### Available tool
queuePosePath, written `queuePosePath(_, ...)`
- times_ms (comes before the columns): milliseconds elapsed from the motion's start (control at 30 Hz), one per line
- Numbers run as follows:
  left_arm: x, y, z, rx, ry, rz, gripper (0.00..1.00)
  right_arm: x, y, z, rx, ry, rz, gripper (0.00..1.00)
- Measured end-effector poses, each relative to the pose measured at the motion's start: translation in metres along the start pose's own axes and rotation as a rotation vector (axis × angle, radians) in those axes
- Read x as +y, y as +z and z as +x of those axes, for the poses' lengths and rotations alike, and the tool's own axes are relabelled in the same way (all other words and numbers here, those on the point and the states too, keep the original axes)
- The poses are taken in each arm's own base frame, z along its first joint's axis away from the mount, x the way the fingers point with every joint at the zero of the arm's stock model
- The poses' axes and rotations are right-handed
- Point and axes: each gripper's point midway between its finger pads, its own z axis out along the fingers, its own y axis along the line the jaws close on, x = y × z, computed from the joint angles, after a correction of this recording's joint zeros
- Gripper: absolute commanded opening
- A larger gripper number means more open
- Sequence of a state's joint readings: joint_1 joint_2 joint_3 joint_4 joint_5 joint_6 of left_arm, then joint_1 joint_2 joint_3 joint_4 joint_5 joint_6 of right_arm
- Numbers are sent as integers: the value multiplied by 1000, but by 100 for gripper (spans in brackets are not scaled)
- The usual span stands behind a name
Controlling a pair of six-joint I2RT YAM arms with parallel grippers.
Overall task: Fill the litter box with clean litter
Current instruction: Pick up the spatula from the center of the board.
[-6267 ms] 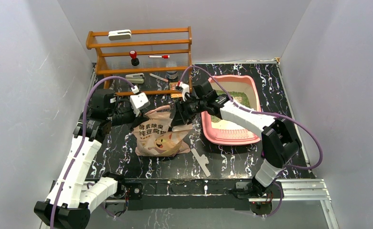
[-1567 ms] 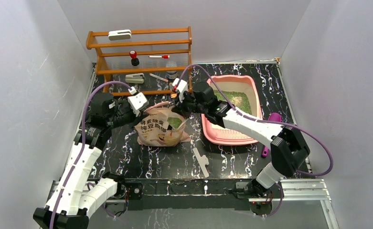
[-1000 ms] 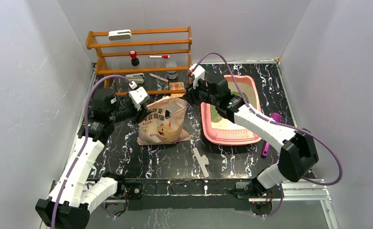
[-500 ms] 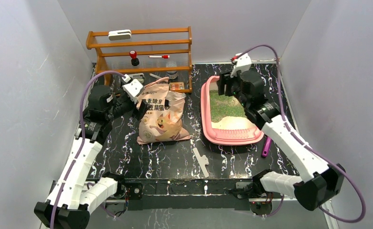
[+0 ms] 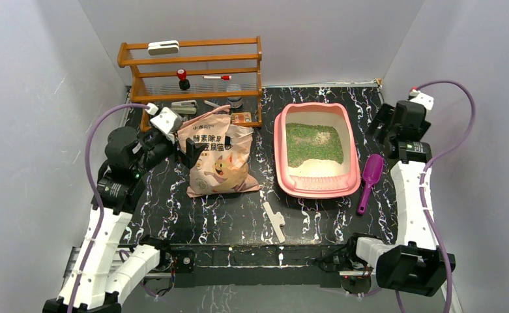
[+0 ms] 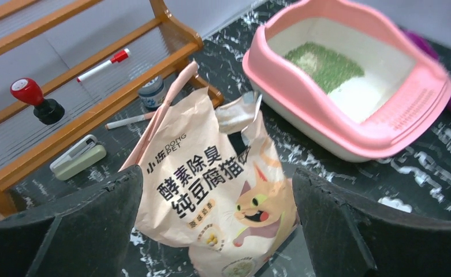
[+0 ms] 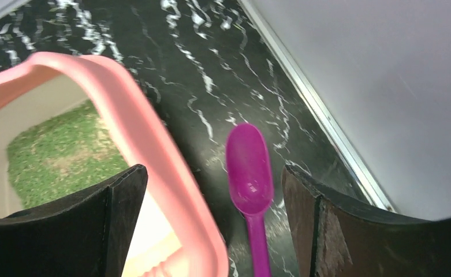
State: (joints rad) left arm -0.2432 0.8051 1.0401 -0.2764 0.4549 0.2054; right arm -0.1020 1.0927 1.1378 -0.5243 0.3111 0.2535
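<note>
Gaping empty, left gripper hovers beside the bag and right gripper beside the box; litter seemingly half-covers it, more pouring likely due.

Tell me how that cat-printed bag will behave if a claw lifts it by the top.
Probably floppy: the bag is creased, its top crumpled, so it would likely sag. The bulging lower half suggests weight sits low. Tipped, the open top might spill contents.
</note>
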Motion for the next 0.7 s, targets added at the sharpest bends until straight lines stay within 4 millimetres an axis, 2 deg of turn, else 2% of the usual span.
queuePosePath(167,-5,-12,-10,-64,-129,-42,98,-37,1,22,78,89,124,98)
queuePosePath(367,3,-13,-4,14,-299,-116,98,-71,7,61,188,197,210,98)
queuePosePath(533,12,-5,-5,96,-357,-144,98,-79,14,96,254,243,255,95)
queuePosePath(700,9,0,8,161,-426,-141,98,-87,20,131,291,269,303,87)
